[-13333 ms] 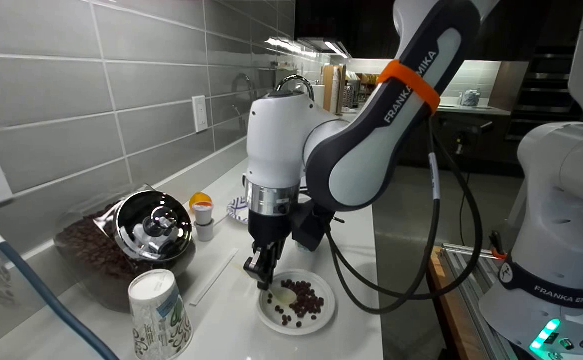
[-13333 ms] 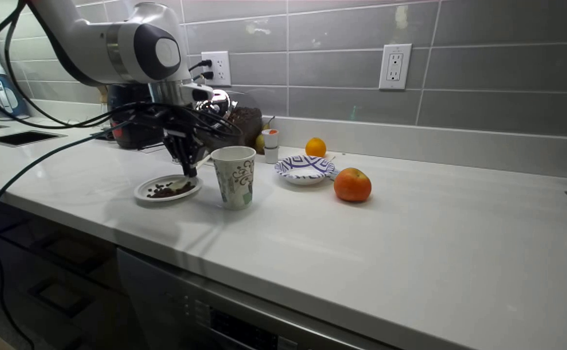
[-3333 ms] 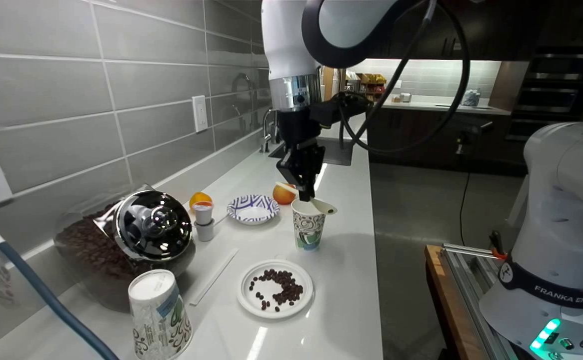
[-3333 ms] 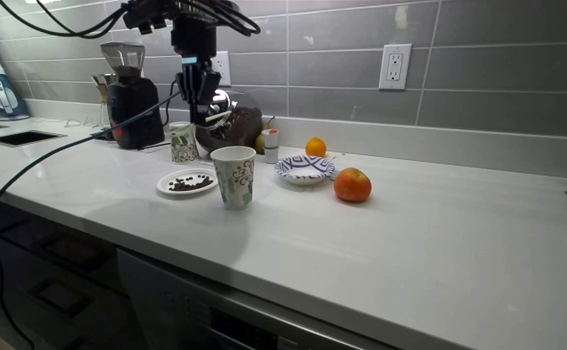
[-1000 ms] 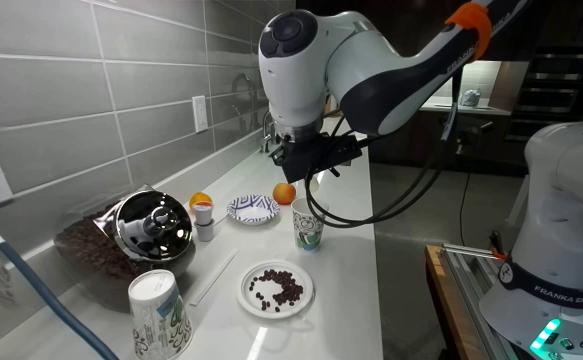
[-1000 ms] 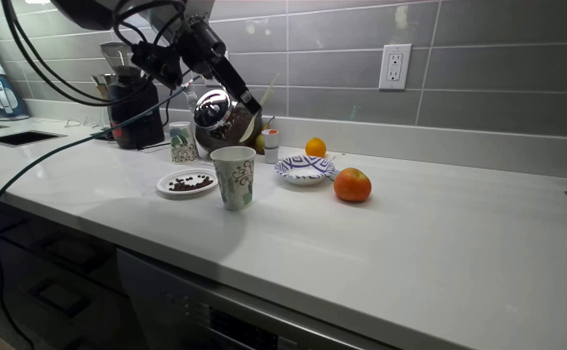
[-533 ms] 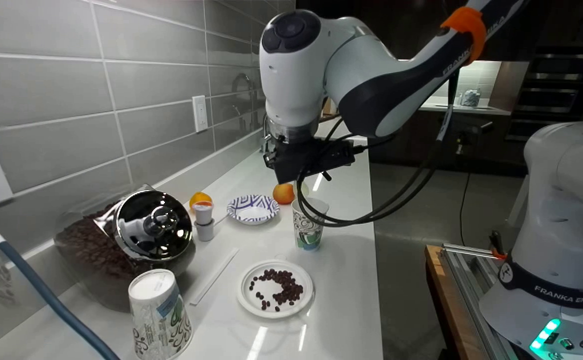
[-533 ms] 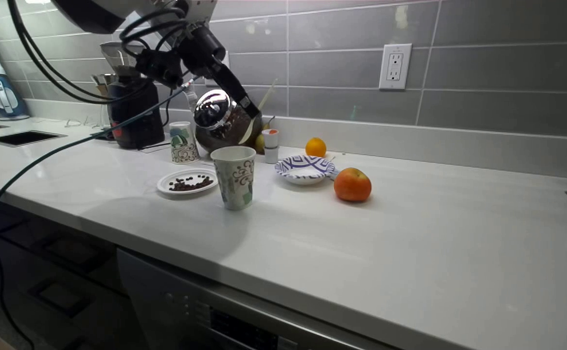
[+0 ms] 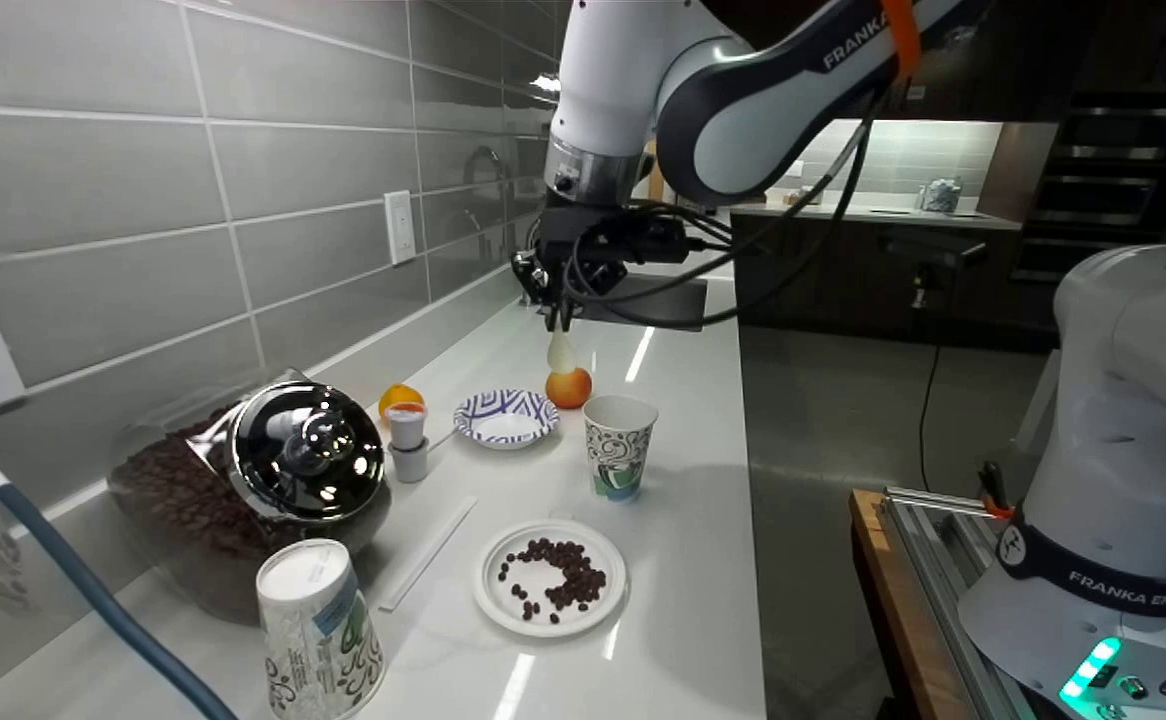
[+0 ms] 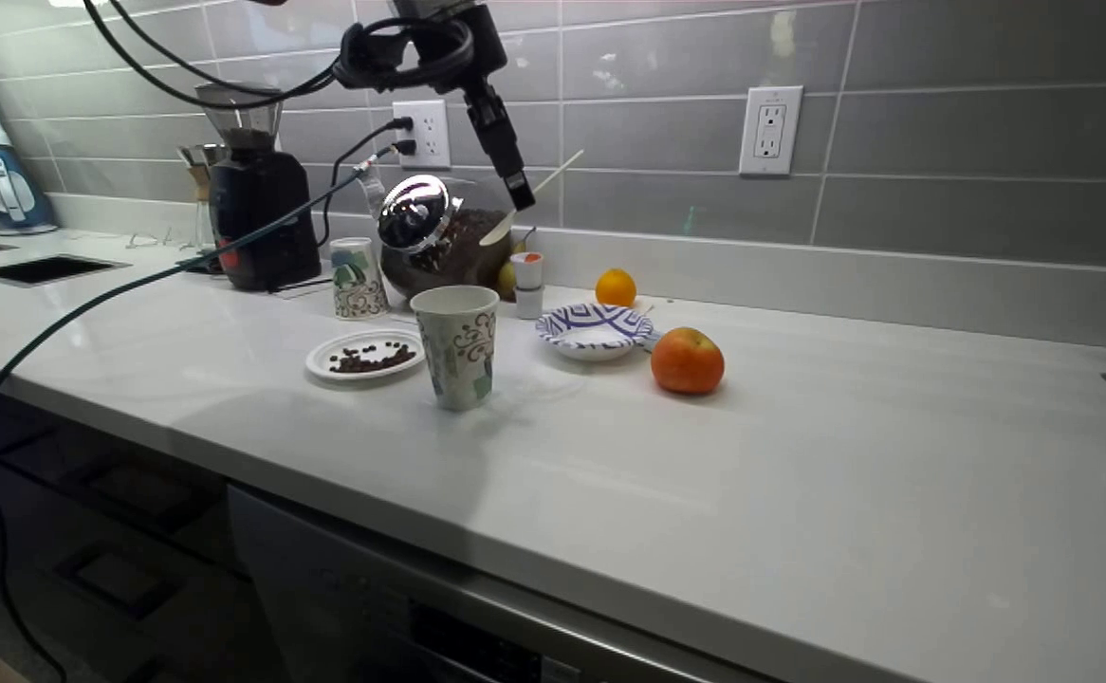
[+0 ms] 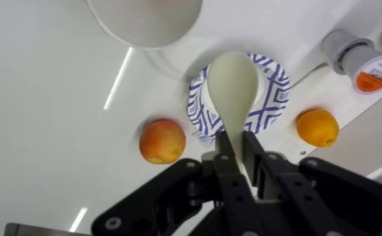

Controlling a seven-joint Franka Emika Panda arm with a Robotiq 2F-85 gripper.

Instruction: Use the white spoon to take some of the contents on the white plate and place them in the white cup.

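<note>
Now the pincer (image 11: 238,141) holds the spoon (image 11: 233,82) farther from the cup (image 9: 617,455).

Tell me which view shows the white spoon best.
The wrist view: the white spoon looks largest there, its head uncovered and its handle clamped in the pincer. Both exterior views show it small: in an exterior view, head and handle jut past the pincer; in an exterior view, only the head shows.
</note>
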